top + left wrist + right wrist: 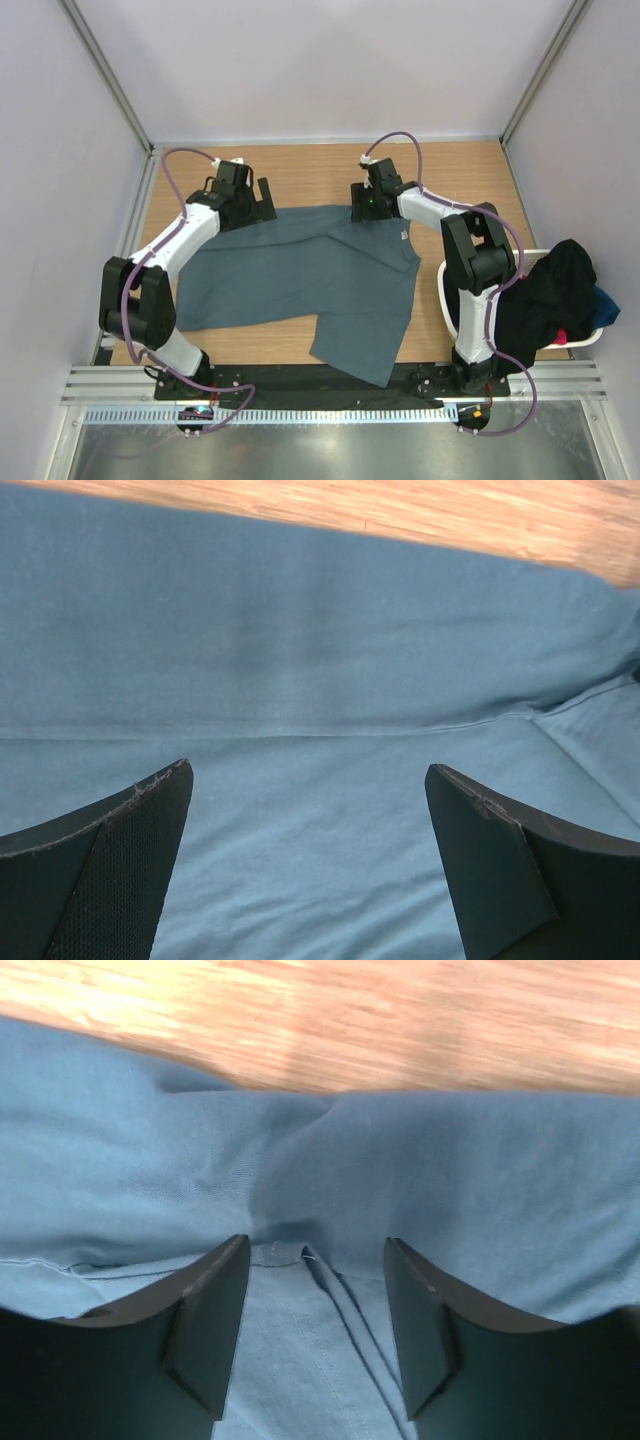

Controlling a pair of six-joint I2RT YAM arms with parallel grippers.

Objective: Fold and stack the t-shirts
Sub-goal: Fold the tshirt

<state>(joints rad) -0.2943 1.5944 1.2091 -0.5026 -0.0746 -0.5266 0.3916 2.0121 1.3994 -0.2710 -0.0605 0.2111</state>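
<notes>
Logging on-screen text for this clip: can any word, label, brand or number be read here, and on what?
No text can be read in any view.
White tag at the edge of the shirt: too small to read.
Both wrist views: plain cloth and bare wood, no print.

Bright, even light is seen in the overhead view, with mild glare on the brushed metal strip [320, 455] at the bottom. In the right wrist view the pale wooden tabletop [400, 1020] is blurred and the slate blue-grey cloth t-shirt [290, 1195] is shadowed at centre.
</notes>
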